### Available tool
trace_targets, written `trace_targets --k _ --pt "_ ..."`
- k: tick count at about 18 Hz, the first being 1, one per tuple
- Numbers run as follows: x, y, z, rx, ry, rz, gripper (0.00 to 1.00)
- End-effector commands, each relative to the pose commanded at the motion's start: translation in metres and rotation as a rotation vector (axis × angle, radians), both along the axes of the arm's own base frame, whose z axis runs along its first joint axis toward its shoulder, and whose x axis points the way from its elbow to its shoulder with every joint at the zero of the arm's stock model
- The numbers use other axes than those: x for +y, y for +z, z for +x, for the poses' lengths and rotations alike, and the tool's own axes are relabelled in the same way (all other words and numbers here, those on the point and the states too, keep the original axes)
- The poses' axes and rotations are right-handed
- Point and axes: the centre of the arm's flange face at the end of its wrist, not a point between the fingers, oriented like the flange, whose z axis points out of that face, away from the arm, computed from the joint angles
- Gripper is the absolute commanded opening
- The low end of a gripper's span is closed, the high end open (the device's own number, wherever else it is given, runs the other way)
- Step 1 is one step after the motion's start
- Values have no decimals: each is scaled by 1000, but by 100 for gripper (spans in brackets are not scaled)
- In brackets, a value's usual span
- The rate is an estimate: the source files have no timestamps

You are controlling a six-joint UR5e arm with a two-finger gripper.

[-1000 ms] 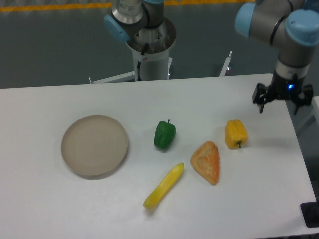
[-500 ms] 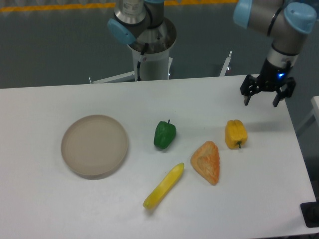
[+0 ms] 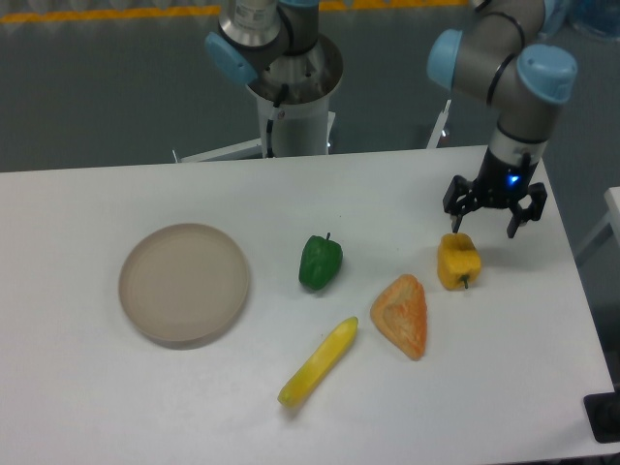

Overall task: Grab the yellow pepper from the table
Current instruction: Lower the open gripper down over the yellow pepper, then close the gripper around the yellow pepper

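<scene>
Lying on the white counter (image 3: 116, 407) right of centre – yellow pepper (image 3: 458, 260), long axis running near-far, dark stem pointing toward the camera. Hovering just behind it, slightly right – end effector (image 3: 483, 229), fingers spread wide, gripping nothing.

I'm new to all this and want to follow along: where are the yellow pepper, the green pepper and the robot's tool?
yellow pepper (image 3: 458, 261), fixed camera view, middle of its body.
green pepper (image 3: 320, 263), fixed camera view, middle of its body.
tool (image 3: 483, 221), fixed camera view, midway between its two fingertips.
</scene>
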Motion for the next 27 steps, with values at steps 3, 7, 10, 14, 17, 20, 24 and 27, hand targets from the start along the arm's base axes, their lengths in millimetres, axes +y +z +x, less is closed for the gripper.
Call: trace_targets --k 3,7,10,14,17,20,24,27 --pt "5 -10 -2 16 73 -1 100" --pt "12 -21 9 29 83 -59 100" --pt "13 -22 10 23 104 -60 100" --pt "14 -28 8 21 95 -65 100" --pt "15 -30 7 18 95 -67 99" --pt "14 -31 7 16 95 -69 76" --pt "14 -30 8 19 92 -67 58" --pt "15 -28 6 23 92 -65 48"
